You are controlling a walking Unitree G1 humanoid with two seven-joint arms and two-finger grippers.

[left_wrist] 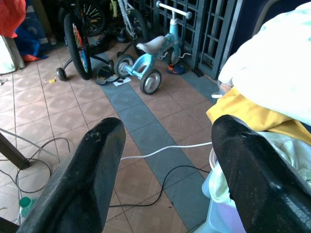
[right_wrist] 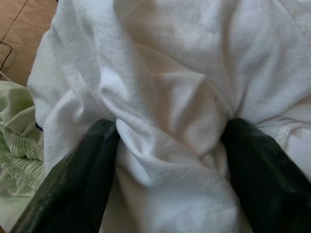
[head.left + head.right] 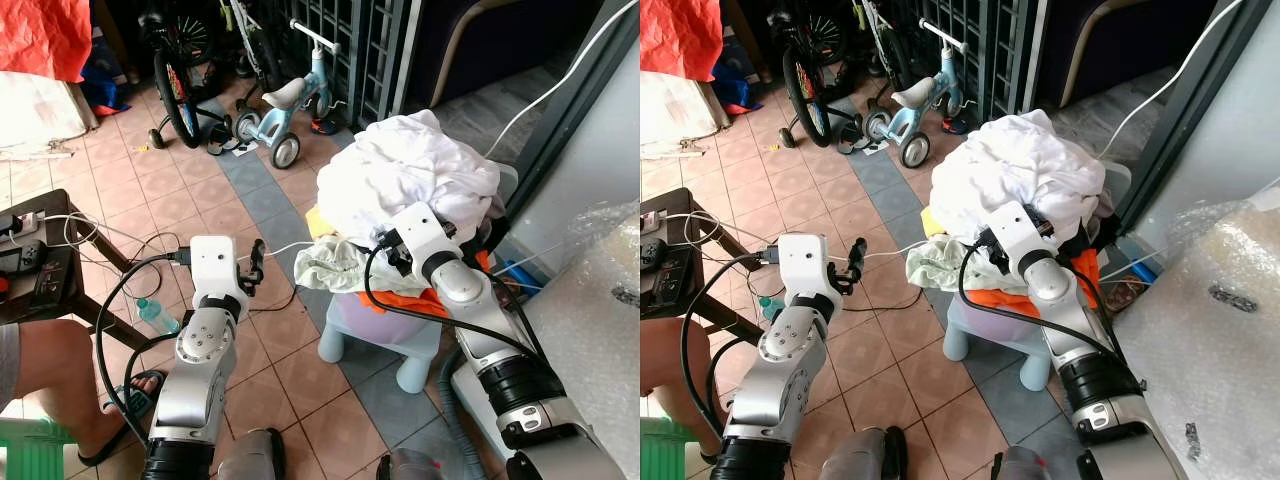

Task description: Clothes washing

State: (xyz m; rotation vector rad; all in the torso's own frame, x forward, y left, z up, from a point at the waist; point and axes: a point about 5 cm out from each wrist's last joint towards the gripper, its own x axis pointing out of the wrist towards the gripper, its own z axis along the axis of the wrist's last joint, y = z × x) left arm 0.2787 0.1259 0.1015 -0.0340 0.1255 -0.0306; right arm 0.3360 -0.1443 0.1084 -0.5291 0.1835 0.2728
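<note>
Your right gripper (image 2: 167,160) is pressed into the white garment (image 3: 405,165) that tops the laundry heap on the pale plastic stool (image 3: 372,335), its two fingers (image 2: 77,179) spread with a thick fold of the cloth bunched between them, though you cannot tell whether they have truly clamped it; beneath the white lie a light green piece (image 3: 325,268), a yellow one (image 1: 252,114) and an orange one (image 3: 410,303). Your left gripper (image 1: 167,167) hangs released over the tiled floor (image 3: 190,205) just beside the stool; a small blue tricycle (image 3: 285,105) stands well beyond.
</note>
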